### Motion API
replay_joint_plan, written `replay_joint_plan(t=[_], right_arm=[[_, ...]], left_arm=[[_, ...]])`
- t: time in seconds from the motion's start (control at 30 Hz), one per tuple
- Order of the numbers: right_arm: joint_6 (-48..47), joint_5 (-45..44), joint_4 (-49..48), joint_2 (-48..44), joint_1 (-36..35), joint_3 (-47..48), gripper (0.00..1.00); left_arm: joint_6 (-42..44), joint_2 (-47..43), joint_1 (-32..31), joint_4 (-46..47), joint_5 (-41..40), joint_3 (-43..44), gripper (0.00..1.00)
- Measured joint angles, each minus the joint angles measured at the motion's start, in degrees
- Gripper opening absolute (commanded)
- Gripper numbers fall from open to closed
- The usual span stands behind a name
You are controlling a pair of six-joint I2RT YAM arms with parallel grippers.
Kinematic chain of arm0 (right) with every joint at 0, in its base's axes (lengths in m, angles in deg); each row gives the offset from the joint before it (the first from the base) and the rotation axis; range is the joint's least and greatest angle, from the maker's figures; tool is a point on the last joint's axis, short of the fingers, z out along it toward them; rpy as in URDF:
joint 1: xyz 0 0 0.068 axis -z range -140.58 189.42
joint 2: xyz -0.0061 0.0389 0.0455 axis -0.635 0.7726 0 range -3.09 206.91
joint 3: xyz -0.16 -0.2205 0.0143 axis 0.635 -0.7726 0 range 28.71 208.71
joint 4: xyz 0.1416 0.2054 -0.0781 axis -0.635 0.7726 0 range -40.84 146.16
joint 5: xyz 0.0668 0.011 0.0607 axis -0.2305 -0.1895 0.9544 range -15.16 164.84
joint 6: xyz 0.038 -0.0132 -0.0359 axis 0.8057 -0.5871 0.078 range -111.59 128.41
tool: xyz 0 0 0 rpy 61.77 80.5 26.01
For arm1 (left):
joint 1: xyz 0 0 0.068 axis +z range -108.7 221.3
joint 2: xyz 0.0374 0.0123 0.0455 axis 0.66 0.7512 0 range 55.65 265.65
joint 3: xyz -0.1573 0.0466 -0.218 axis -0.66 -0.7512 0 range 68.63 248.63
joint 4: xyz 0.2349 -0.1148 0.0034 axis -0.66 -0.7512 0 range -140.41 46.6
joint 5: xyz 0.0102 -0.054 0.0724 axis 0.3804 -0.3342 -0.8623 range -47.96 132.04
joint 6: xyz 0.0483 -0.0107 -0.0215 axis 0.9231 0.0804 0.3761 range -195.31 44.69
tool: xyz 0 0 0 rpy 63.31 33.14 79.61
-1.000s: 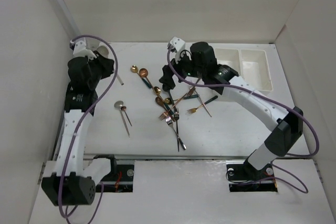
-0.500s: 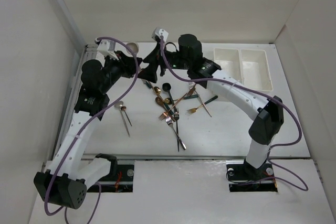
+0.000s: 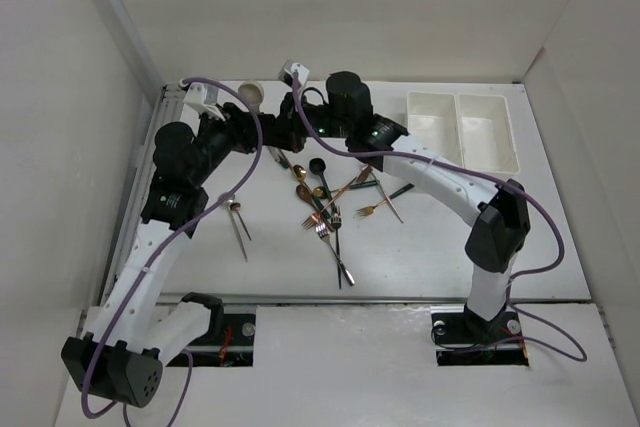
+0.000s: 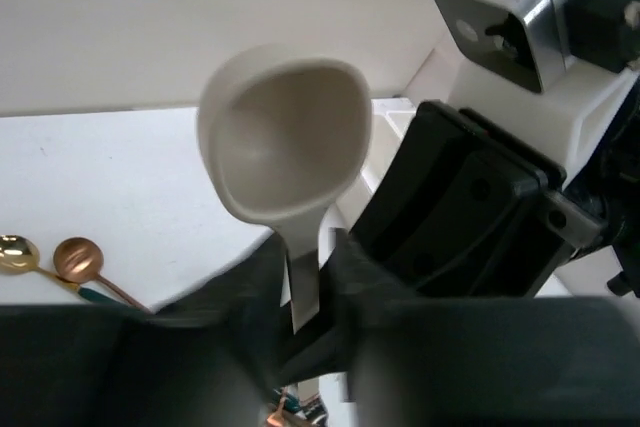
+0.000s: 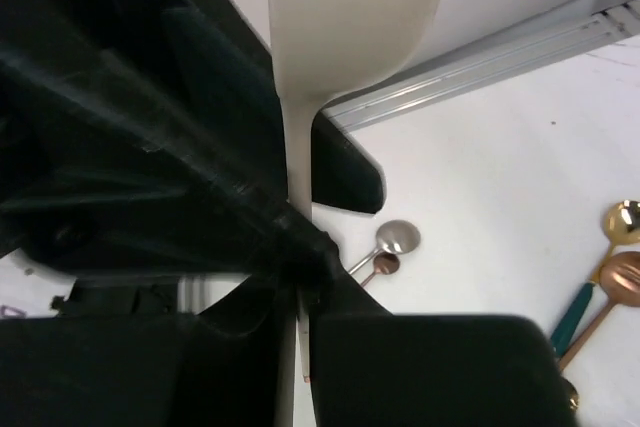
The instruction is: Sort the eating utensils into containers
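Right gripper clamps the white spoon by its handle.

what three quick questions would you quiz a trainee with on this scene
1. True or false: the white bins are empty.
2. On the right gripper, the jaws clamp the cream spoon by its: A bowl, B handle, C nothing, it lies loose.
3. How many bins are joined side by side?

Key: 1 true; 2 B; 3 two.
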Motion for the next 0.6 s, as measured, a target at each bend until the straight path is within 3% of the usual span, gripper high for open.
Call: replay_joint_plan(t=[0.07, 0.1, 0.13, 0.37, 0.6], right_arm=[[0.2, -0.5, 0.0, 0.2, -0.1, 0.0, 0.0], [0.3, -0.7, 0.3, 0.3, -0.1, 0.0, 0.0], [0.3, -1.0, 0.5, 0.3, -0.1, 0.0, 0.0], [0.8, -11.0, 0.6, -3.7, 5.4, -7.3, 0.0], [-1.4, -30.8, 13.9, -5.7, 28.0, -10.2, 0.0]], left_arm=[[0.1, -0.2, -0.1, -0.4, -0.4, -0.2, 0.55], [-0.1, -0.2, 0.0, -0.4, -0.9, -0.3, 0.9], [0.0, -0.2, 0.3, -0.3, -2.0, -0.3, 1.0], [0.5, -0.6, -0.2, -5.5, -6.2, -0.3, 1.0], [1.5, 4.0, -0.3, -21.6, -23.6, -0.2, 1.0]])
